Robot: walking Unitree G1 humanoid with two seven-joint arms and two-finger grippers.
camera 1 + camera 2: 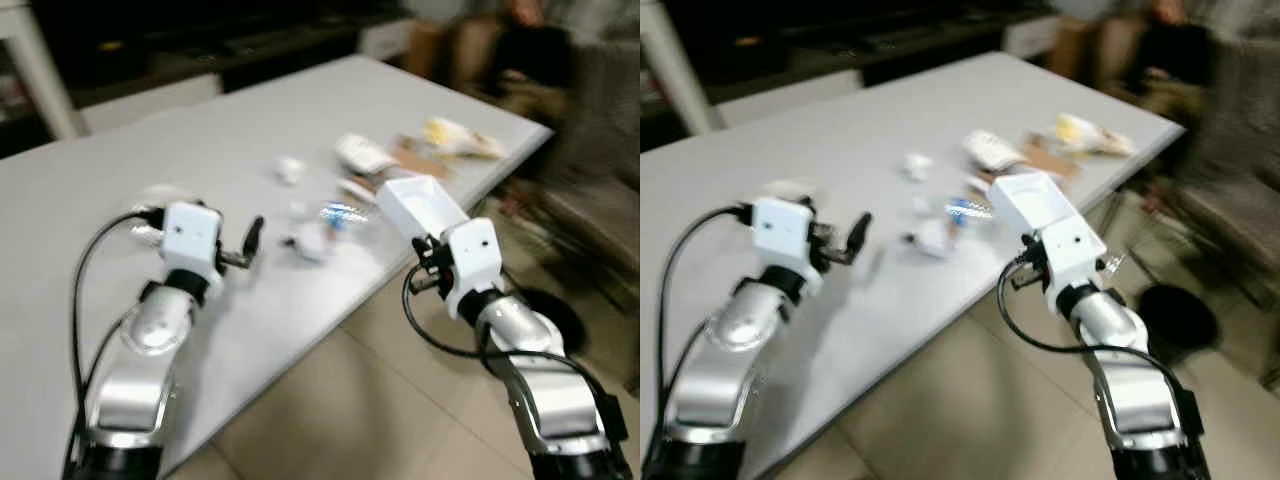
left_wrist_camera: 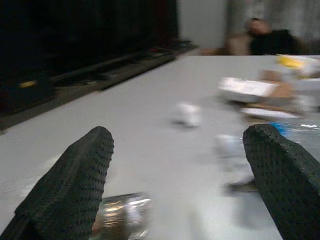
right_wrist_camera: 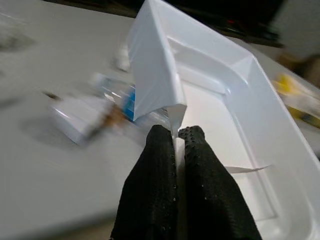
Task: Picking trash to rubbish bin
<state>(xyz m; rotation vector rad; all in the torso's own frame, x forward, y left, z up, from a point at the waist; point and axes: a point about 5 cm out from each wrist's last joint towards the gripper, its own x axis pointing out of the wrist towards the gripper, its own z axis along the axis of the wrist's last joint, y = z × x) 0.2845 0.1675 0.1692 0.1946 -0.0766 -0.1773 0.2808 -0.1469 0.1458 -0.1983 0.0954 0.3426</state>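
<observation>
The right gripper (image 3: pixel 175 137) is pinching the thin wall of a white plastic tray (image 3: pixel 225 95). Its two black fingers (image 3: pixel 150 180) are pressed tight together with the tray's edge squeezed between them. The tray sticks out in front of the gripper, over the near edge of the grey table (image 1: pixel 120 190).

To do this step well, I think the gripper should keep its pinch tight, because the tray wall is thin and slippery and could slide out. It should carry the tray level and slowly. A dark round thing sits on the floor past the table's corner (image 1: pixel 555 315); it may be the rubbish bin, but it is too blurry to be sure.

The left gripper (image 1: pixel 250 245) hangs over the table with its fingers (image 2: pixel 75 185) spread wide apart and nothing between them. Just under it lies something shiny and crinkly (image 2: pixel 122 217).

Farther along the table, more trash lies in a small heap: a crumpled white bit (image 1: pixel 290 170), a clear plastic bottle with a blue label, a white packet (image 1: pixel 362 155) and a yellow piece (image 1: pixel 452 135) near the far edge. A person sits beyond the table, blurred.
</observation>
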